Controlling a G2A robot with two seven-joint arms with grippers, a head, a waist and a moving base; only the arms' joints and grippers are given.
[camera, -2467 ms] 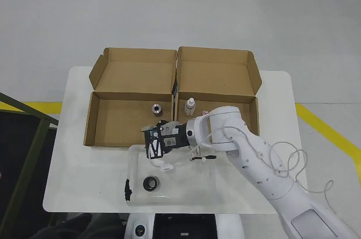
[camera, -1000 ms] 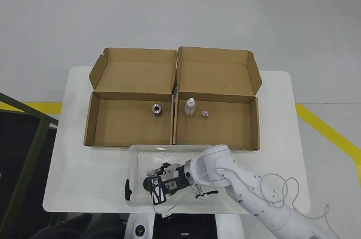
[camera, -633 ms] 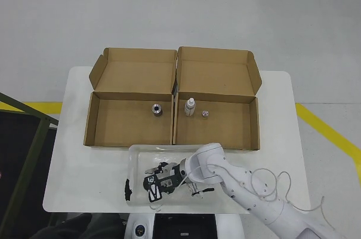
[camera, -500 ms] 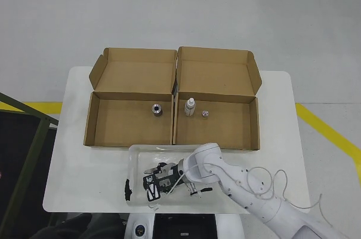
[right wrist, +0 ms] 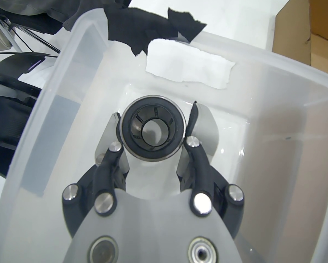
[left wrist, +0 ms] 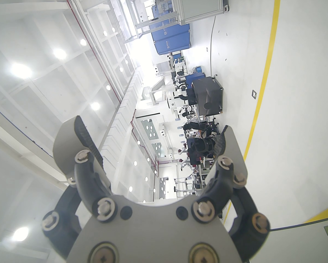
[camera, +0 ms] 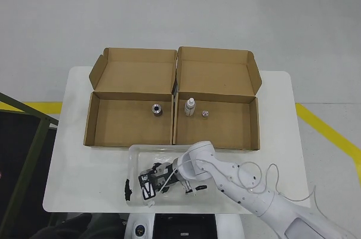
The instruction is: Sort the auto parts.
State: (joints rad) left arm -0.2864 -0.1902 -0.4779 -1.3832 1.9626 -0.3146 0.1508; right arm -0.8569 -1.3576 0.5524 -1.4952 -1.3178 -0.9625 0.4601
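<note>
Right claw (right wrist: 154, 121) is down inside the clear tub (right wrist: 262, 64), its two fingers closing on opposite sides of the bearing (right wrist: 153, 153). The bearing sits close to one corner with its bore facing the wrist camera (whether it rests on the tub floor or hangs just off it, I cannot tell). The grip looks set to run across the full diameter, which is where it should be: a smooth round steel rim could squirt out sideways if pinched off-centre. I would finish closing, rise straight up until the part clears the tub wall, and only then swing towards the cardboard boxes (camera: 117, 122). The bearing is a short ring, bright metal outside, with a dull black face and small ribbed slots around the hole. The tub is glossy translucent plastic with rounded corners, with torn black tape (right wrist: 142, 32) over its rim and a ragged white paper strip (right wrist: 188, 66) on the wall below. Beyond it on the white tabletop (camera: 79, 167), the matte brown boxes lie with lids folded back. One holds a small metal bush (camera: 156, 109), the other a little white bottle (camera: 190, 107) beside a small metal piece (camera: 205, 112). Left claw (left wrist: 153, 127) is spread apart and empty, aimed off into the room.
</note>
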